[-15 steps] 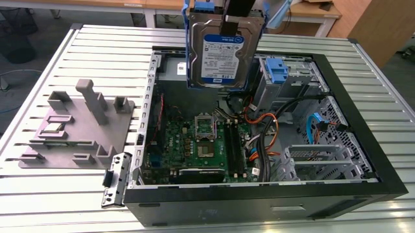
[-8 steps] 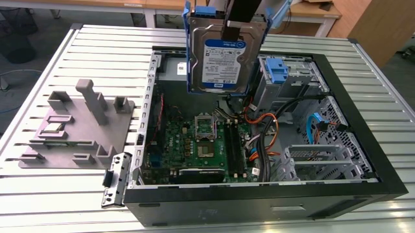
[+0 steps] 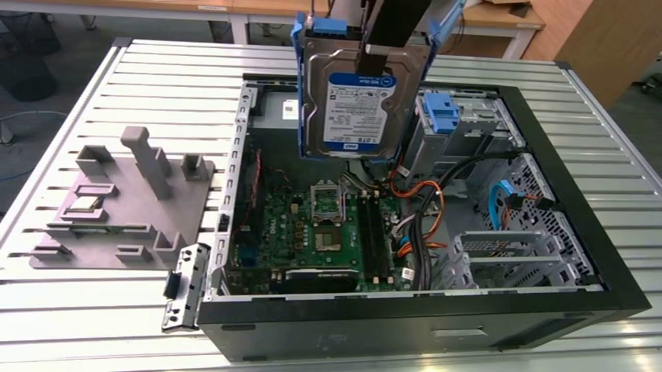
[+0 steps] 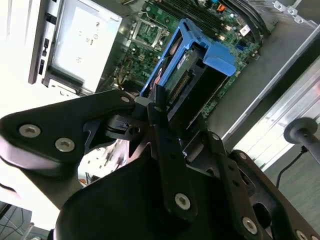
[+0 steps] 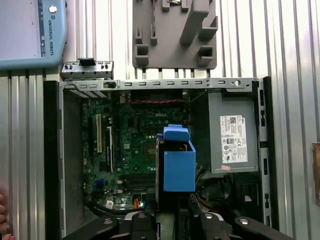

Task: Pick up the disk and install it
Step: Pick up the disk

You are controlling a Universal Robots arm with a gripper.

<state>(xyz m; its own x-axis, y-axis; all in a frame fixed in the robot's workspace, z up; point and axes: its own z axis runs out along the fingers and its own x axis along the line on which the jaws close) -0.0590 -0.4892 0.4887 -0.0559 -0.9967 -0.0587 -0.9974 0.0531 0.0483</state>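
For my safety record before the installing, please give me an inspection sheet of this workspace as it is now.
Surface: slatted metal table, carrying the open computer case.
Job's things: the disk hangs upright above the case's inside, not yet in a bay.
Clutter: grey moulded fixture and a metal bracket on the table, on the exterior view's left of the case.
Grippers: gripper shut on the disk's upper end.
Cables: orange cables and a blue cable lie inside the case.
Surroundings: wooden desks behind the table.
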